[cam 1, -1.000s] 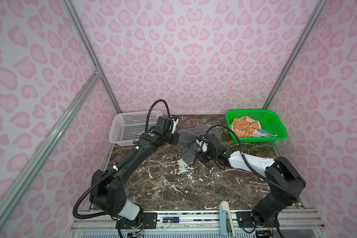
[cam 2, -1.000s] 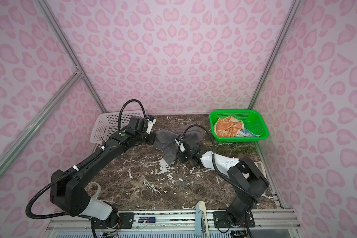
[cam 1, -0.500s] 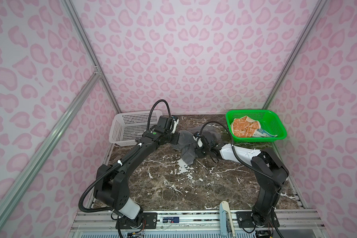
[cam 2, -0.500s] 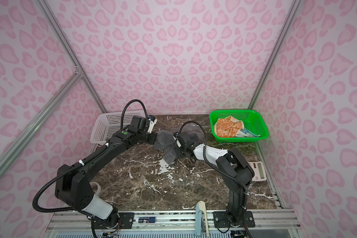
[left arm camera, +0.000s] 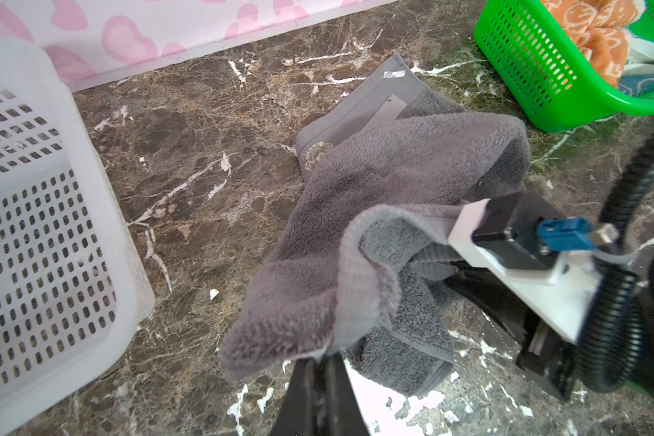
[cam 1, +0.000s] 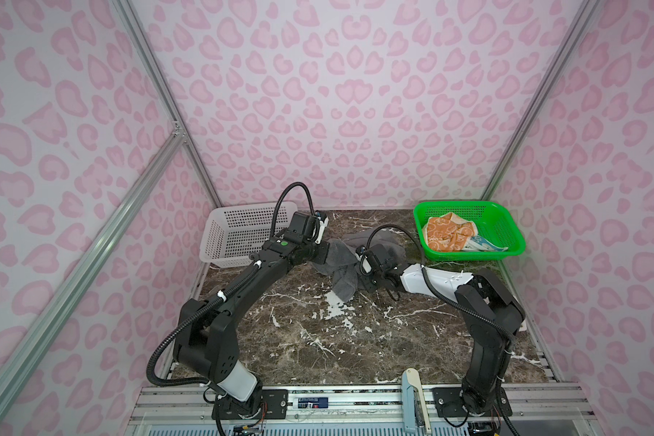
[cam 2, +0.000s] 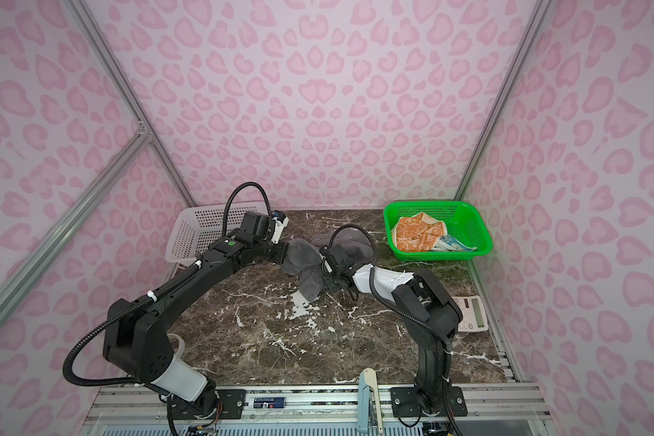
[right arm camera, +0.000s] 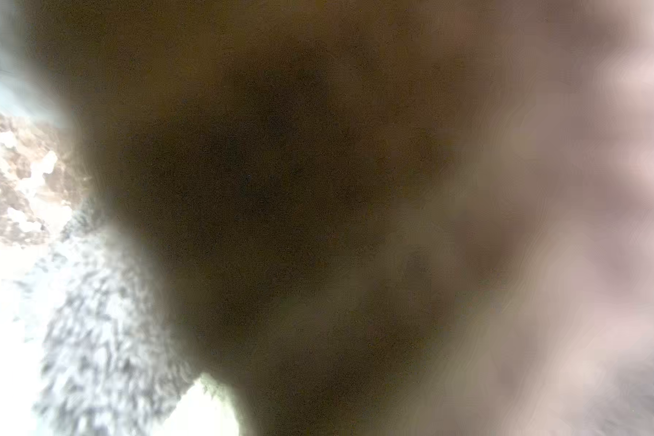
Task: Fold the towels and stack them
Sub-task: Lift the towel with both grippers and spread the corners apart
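There are three towels: one fluffy dark grey towel [cam 1: 343,281], one orange towel with cream prints [cam 1: 446,236] and one blue towel [cam 1: 486,245]. There are two plastic baskets with holes: one white basket [cam 1: 219,241] and one green basket [cam 1: 503,230]. There are two black robot arms [cam 1: 242,287]. There is one white calculator [cam 2: 471,313].

Dark blur fills the right wrist view but for a fuzzy grey towel [right arm camera: 102,339] patch, and towel folds hide the fingertips of the right gripper [cam 1: 357,270].
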`<state>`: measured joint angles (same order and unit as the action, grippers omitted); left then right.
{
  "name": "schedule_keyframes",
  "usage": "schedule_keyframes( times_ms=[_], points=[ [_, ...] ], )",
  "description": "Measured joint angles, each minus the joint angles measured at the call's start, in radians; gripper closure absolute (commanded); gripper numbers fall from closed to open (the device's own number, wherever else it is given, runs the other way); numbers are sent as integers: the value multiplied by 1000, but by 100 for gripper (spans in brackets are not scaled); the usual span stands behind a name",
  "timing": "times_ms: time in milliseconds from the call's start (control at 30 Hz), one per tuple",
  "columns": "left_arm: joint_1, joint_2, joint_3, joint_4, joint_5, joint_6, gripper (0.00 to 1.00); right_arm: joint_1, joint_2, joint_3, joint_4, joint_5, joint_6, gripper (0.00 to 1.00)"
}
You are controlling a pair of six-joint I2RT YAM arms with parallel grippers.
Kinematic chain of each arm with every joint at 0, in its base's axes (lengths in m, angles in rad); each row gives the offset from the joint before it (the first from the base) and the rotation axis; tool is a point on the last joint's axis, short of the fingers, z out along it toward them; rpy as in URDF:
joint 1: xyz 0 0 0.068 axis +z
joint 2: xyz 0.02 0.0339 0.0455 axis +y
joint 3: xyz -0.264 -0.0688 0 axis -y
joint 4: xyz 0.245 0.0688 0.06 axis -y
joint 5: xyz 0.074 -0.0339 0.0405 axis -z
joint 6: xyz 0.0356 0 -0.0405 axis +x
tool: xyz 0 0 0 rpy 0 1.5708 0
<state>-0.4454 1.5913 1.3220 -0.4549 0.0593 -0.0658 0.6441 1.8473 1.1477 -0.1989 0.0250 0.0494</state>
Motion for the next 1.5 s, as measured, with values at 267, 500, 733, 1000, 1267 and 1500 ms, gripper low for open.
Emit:
schedule_keyframes(
  times_ms=[267, 500, 733, 1000, 1267, 1500],
  points=[
    [2, -5, 2, 0, 0, 6, 97, -11, -143, -75, 31, 28, -42, 100],
    [4, -21, 79, -18, 19, 30, 97, -74, -232, -37, 0, 13, -85, 100],
    [10, -61, 148, -72, 18, 92, 97, -150, -337, 37, -87, -25, -105, 100],
    [16, -193, 319, -84, 19, 194, 97, -188, -538, 208, -135, -64, -181, 100],
    [-19, -443, 351, -76, 158, 219, 97, -68, -797, 340, -160, -201, -272, 100],
    [-44, -611, 324, -47, 361, 180, 97, 10, -988, 318, -163, -257, -280, 100]
  ],
)
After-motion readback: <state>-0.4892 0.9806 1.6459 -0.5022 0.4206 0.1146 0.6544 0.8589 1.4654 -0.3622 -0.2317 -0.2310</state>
